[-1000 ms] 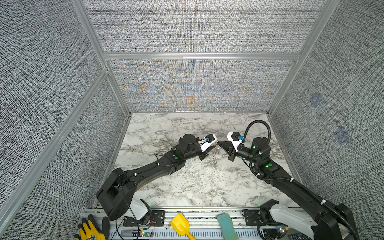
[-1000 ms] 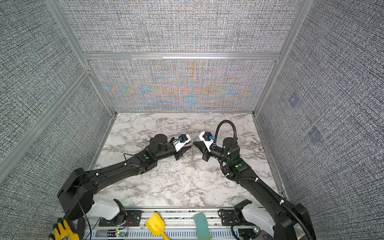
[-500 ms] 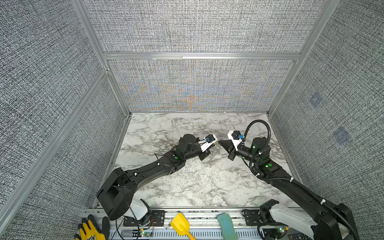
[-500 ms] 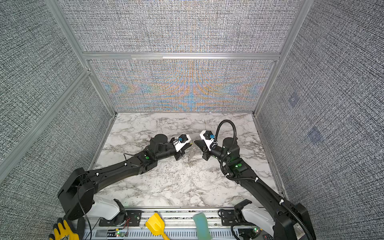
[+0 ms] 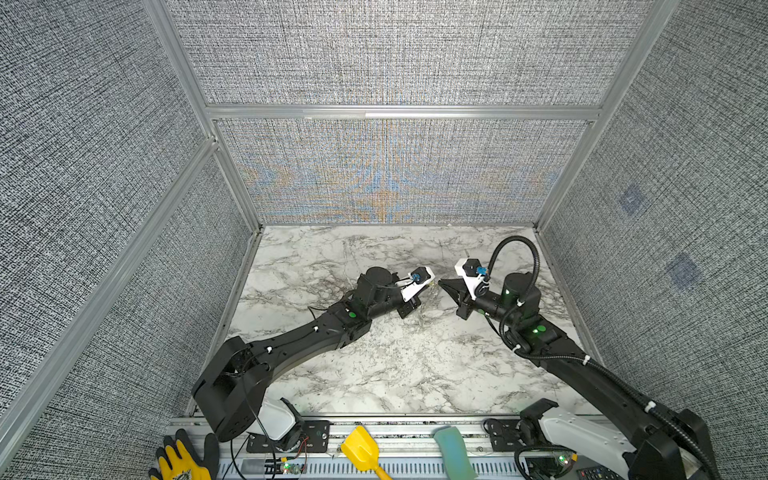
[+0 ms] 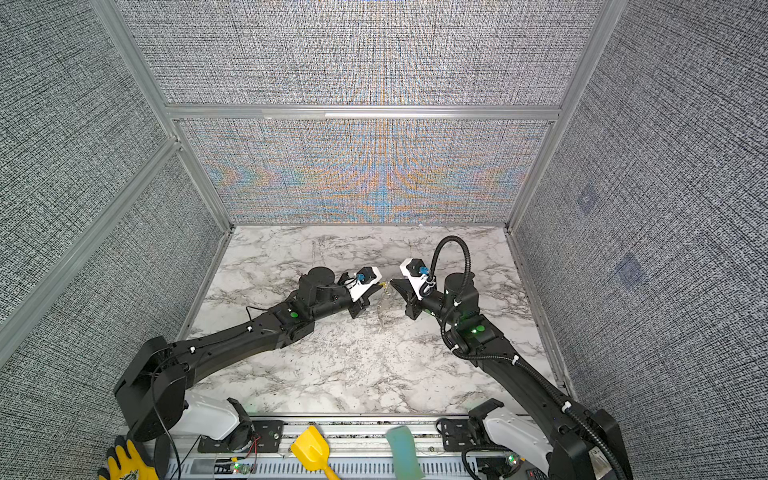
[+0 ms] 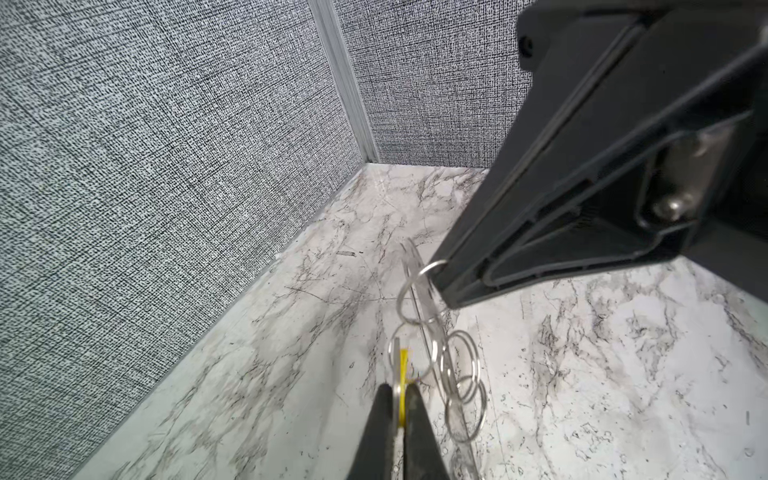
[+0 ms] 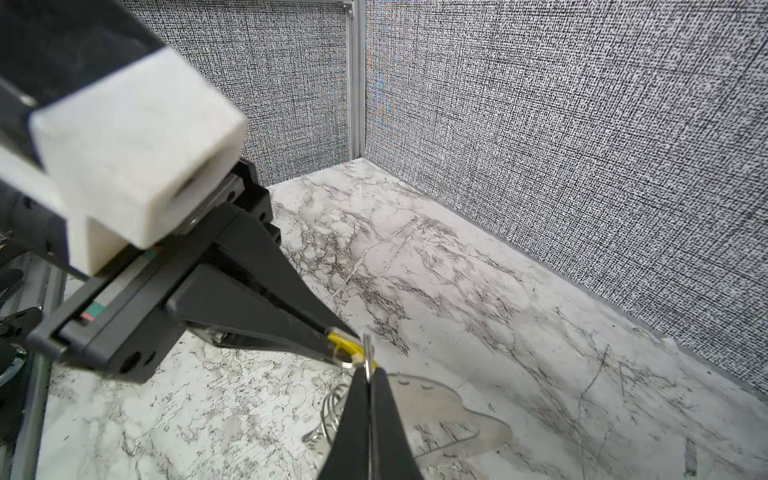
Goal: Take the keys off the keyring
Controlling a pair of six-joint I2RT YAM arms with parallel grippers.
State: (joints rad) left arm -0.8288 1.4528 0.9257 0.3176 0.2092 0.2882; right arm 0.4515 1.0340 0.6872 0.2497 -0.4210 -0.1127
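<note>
Tightly, the left end effector pinches the yellow-tagged key

I have both arms reaching inward, left gripper and right gripper clamped tight (tips almost touching, mid-air).

Non-task items, in both top views: white-and-grey marble-pattern worktop, boxed in on three sides by grey woven-fabric wall panels set in silver aluminium frame struts. Slotted metal rail runs along the front edge. On it lie a yellow plastic scoop, blade toward the worktop, and a teal rounded block near its right, not touching. Yellow-and-black work glove sits at the rail's left end.
</note>
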